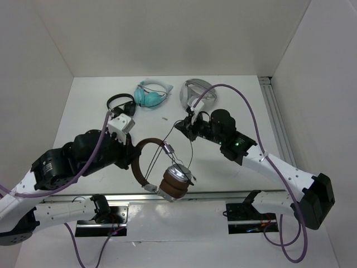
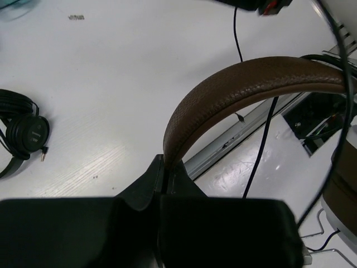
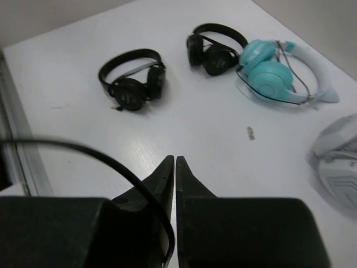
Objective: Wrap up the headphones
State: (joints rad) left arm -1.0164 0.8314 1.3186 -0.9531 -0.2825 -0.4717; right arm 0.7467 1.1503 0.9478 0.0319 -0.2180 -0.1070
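Black fingers of the left claw (image 2: 166, 163) are clenched on the brown headband (image 2: 245, 84) of the headphones (image 1: 174, 183), near the middle of the arc, and they seem to hold it lifted over the table (image 1: 240, 106). The right claw (image 3: 175, 163) has its jaws almost together, with only a thin slit. The cable (image 3: 83, 148) curves over one finger and goes down into this slit, but I cannot tell if it is pinched there or only lies loose.

The step in hand, as I judge it, is to lay a turn of cable around the headphones. To do it well, the left claw should hold the band firm and not let it turn, so the other one has a fixed thing to wind on. The right claw needs a sure pinch on the cable before it moves — such a thin cord slips easily from a slit. It should lead the cord with light tension and close to the band, so the loop does not sag and catch on the cups (image 1: 179, 174).

From the left claw the band arcs away and down to the padded cups, which sit near the front edge of the table, about the middle. The right claw is apart from the band, further back — only the cable, in loose loops, joins them.
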